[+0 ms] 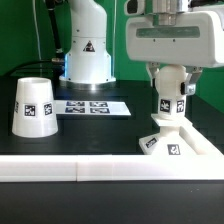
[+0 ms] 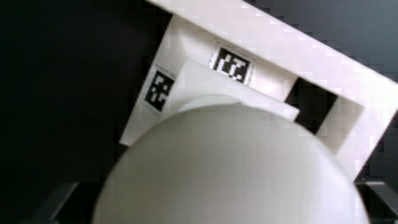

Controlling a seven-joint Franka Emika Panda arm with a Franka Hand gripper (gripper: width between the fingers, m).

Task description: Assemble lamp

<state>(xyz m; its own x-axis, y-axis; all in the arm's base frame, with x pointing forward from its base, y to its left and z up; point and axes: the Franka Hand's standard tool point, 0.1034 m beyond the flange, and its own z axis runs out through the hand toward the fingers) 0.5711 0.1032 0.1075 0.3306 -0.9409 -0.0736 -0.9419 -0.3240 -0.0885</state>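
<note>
My gripper is at the exterior view's right, shut on the white bulb, which it holds upright. The bulb's tagged neck points down onto the top of the low white base; I cannot tell whether they touch. The base sits in the corner of the white rails. In the wrist view the round bulb fills the space between the dark fingers, and the tagged base lies beyond it. The tapered white shade stands wide end down at the exterior view's left, apart from the gripper.
The marker board lies flat in the middle of the black table. A long white rail runs along the front, and another runs back at the right. The arm's white pedestal stands behind the marker board.
</note>
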